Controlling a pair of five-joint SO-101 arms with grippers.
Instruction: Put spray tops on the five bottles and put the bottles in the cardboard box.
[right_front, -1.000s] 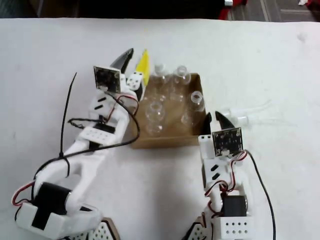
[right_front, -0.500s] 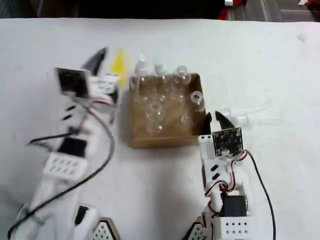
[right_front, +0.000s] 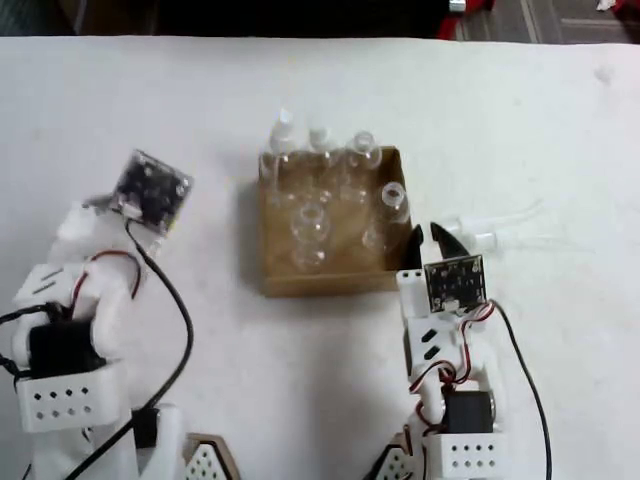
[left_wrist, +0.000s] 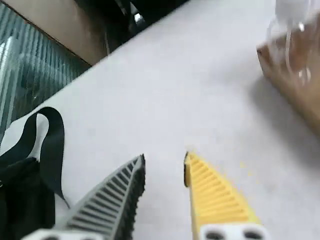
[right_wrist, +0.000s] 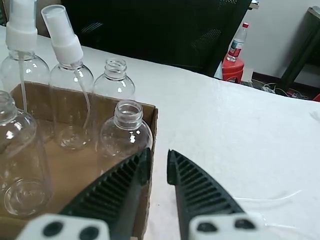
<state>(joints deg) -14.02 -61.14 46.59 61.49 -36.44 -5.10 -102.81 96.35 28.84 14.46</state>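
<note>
Black fingers of the right gripper (right_wrist: 157, 159) stand nearest in the right wrist view, a narrow gap between the tips and nothing in it; their bases run off the frame. From above, this gripper sits at 4 o'clock of the cardboard box (right_front: 272, 262), tips just beside its corner. The left arm (right_front: 70, 320) is folded well apart at 9 o'clock of the box, its camera board covering the fingers from above. The left gripper (left_wrist: 164, 162) shows one grey and one yellow finger, parted and empty, over the white table (left_wrist: 175, 100). A black strap (left_wrist: 50, 145) loops beside it.

All five bottles stand upright in the box. The corner bottle (right_wrist: 127, 131), uncapped, is closest to the right gripper. The front bottle (right_wrist: 15, 160) (also uncapped) is cut off by the frame edge. Farther in, at 12 o'clock, is the uncapped back bottle (right_wrist: 115, 80). Towards 11 o'clock the two capped bottles (right_wrist: 67, 70) carry spray tops, one top clipped by the frame. From above the clear glass-like walls blur together.

At 3 o'clock of the box lies a loose spray top (right_front: 480, 238), pale against the table; how many lie there I cannot tell. In the left wrist view a box corner and a blurred bottle sit at the frame's edge; which bottle, I cannot tell. Beyond the table are a dark chair (right_wrist: 165, 25) and a red container (right_wrist: 231, 69).
</note>
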